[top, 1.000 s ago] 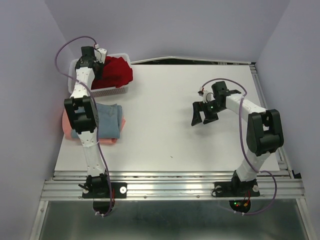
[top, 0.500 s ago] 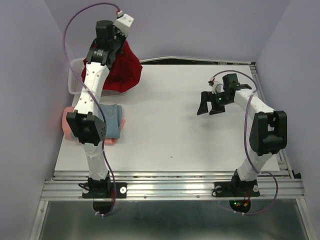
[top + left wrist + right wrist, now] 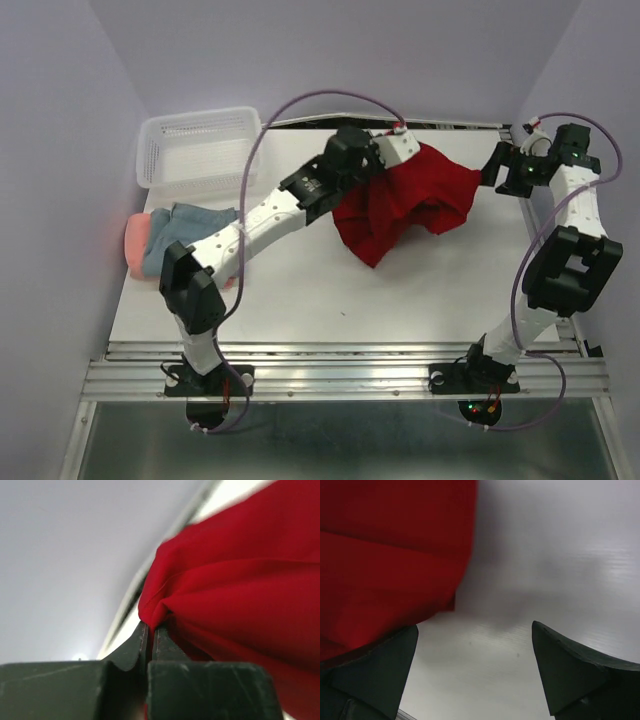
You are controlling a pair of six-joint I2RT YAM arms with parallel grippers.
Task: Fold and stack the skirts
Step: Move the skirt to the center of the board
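White table boxed in by pale lavender walls. Way off from the left jaws, back by the left wall, sits the white mesh basket. Just in front of it is the salmon-pink skirt with the blue-grey skirt lying on top, so I'd guess that pair is the stack so far.

The left gripper is reached out over the middle of the table. Its jaws are pressed together, pinching a puckered bit of edge on the dark red skirt. The rest of the cloth hangs away from that pinch in a crumpled bunch. Can't tell if its lowest corner touches the table.

The right gripper is near the far right corner, jaws spread wide and holding nothing. Red cloth sits right beside one of its fingers, but I can't say whether it's touching.

My take on doing this step well:
- Get a second corner. The right jaws should close on the cloth edge nearest them, ideally the same edge the left pinch is on, not some random fold from the middle.
- Draw the two pinches apart until that edge is taut.
- Lay the skirt flat on the bare table between the jaws before folding.
- Bite deep, since it looks like the biggest of the three and the cloth could slip.
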